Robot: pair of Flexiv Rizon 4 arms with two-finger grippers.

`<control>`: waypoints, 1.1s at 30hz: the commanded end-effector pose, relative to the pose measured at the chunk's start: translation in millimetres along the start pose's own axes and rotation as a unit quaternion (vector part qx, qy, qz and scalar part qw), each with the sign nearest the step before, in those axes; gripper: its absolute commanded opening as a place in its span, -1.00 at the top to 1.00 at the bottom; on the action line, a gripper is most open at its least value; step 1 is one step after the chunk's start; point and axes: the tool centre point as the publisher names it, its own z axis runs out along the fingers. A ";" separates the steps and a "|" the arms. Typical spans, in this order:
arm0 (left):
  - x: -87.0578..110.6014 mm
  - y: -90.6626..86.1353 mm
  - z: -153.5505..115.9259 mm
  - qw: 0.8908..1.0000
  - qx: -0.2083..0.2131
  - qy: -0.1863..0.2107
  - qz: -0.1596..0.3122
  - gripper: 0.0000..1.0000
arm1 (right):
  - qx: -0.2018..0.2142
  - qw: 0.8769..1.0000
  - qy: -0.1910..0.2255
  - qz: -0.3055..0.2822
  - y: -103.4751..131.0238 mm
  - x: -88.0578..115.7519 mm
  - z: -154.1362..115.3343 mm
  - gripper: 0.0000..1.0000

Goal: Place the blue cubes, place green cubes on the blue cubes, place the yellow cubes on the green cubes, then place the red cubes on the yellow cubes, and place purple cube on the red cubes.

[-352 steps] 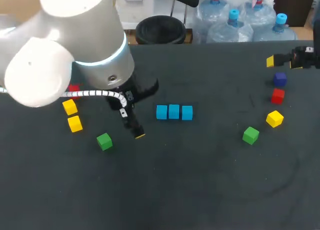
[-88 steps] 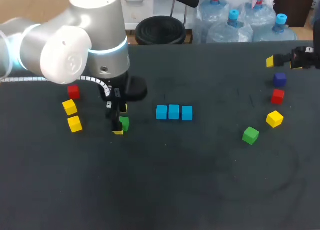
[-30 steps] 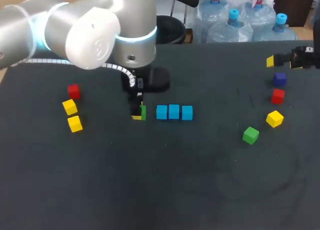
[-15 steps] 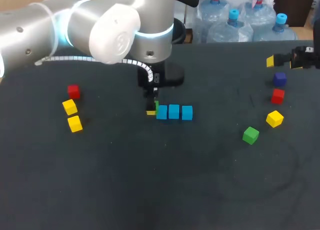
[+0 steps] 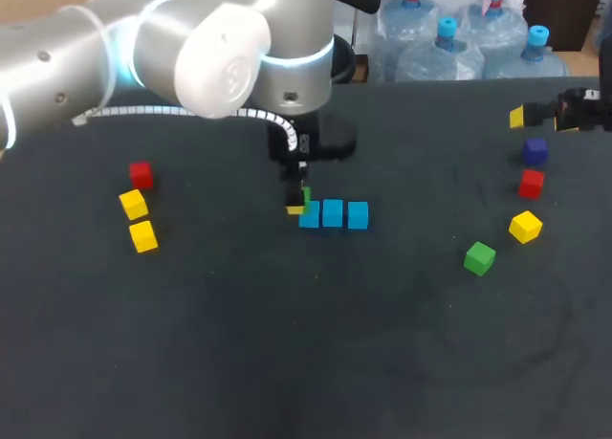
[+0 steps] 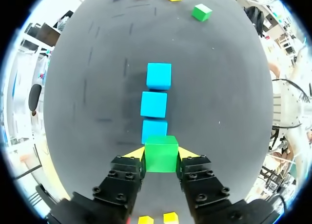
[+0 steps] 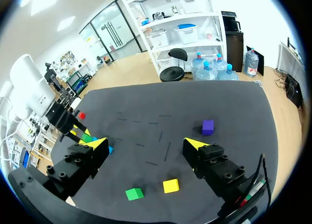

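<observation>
Left gripper (image 6: 161, 154) clasps a small green cube (image 6: 161, 147) over the nearest of three bright blue cubes (image 6: 154, 105) in a row; right gripper (image 7: 146, 145) hangs spread open, well apart.

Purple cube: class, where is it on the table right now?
In the head view, the purple cube sits on the right side, just behind a red cube, with a yellow cube nearer still.

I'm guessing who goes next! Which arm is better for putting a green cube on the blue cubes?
Left. The left pincer holds a green cube right by the nearest of the blue cubes. The right pincer is open, empty and far off to the side.
</observation>
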 end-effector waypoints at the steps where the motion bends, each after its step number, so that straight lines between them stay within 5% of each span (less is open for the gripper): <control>1: -6.0 2.5 3.4 1.000 0.003 0.001 0.003 1.00 | 0.001 1.000 0.000 0.000 0.2 0.2 -0.6 -1.00; 33: -22.3 10.1 10.0 1.000 -0.008 -0.004 0.003 1.00 | 0.001 1.000 0.000 0.000 0.2 0.2 -0.6 -1.00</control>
